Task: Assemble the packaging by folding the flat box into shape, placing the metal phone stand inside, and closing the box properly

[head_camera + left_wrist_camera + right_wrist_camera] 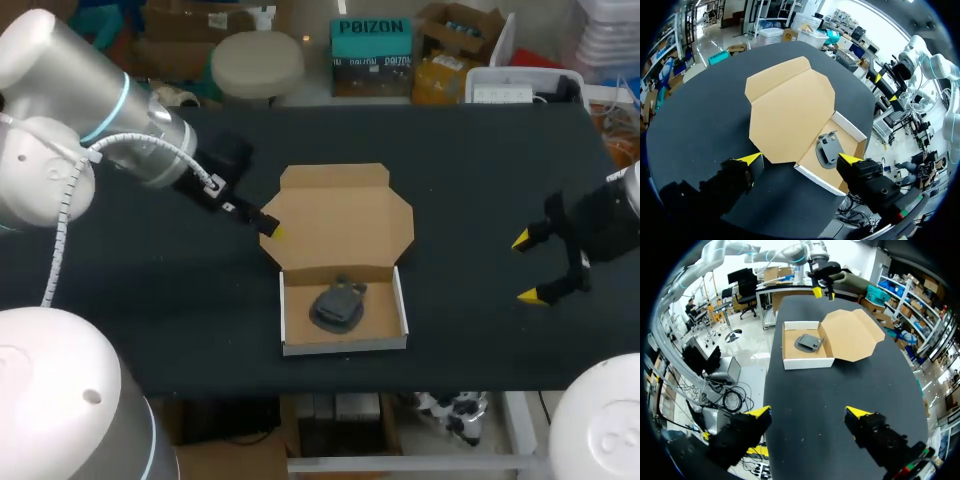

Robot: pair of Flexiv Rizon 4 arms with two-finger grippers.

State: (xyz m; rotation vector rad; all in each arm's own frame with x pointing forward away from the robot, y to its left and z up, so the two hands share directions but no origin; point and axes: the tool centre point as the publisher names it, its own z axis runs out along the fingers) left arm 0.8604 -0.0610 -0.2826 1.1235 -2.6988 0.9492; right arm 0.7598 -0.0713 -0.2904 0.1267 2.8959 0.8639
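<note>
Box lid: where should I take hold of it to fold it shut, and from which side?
Probably the narrow flap along the lid's far edge, approached from the far side. The lid lies flat on the table, hinged at the tray, so that creased free edge gives most leverage. The open left hand is nearest, at the lid's left corner.

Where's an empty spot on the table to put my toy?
The black table is bare between the box and the right claw, and along the far edge behind the open lid. It's crowded where the left claw hovers at the lid's corner.
</note>
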